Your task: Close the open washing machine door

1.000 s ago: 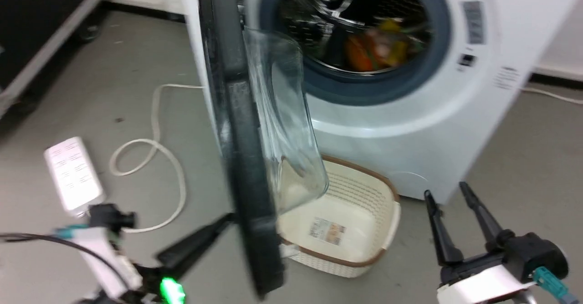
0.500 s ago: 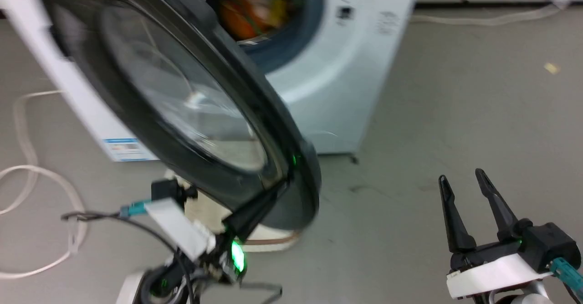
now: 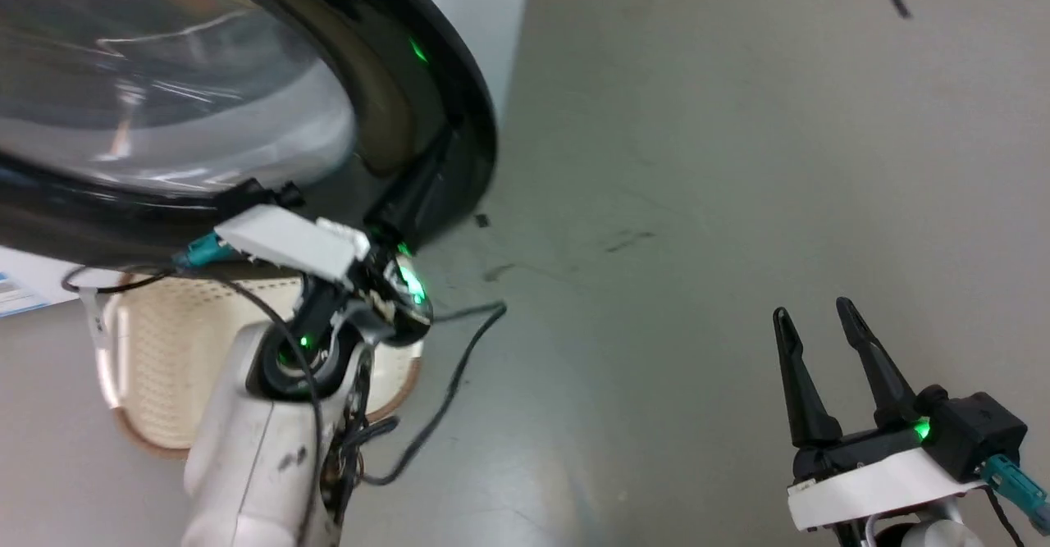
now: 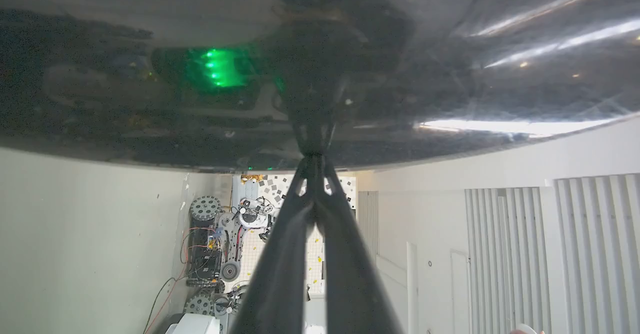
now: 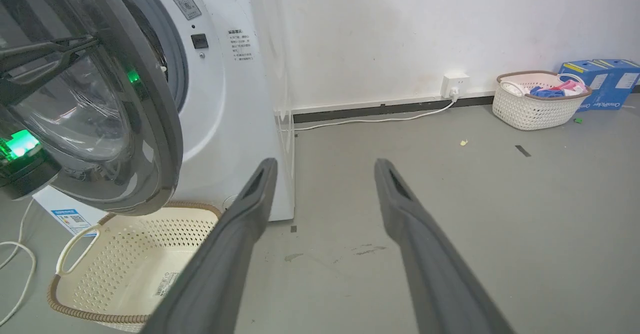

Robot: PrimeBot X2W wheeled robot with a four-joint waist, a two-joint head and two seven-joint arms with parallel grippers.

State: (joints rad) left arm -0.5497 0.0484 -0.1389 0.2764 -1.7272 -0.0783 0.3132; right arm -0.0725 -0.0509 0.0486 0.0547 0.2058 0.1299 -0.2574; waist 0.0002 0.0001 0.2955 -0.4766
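Left gripper [image 4: 314, 154], fingers clenched together, seems to touch the door [image 4: 450, 73] rim just ahead; right gripper [image 3: 812, 309] spread wide.

Head cam is tilted steeply down at the floor [image 3: 697, 161], with the door [image 3: 205, 96] close up in its top left. Left wrist cam sits practically against that door's rim, looking past it into the room. Right wrist cam is low and further back, facing the washer [image 5: 220, 98] and wall [image 5: 375, 33]. Head and right wrist both catch the door and basket [image 5: 125, 269].
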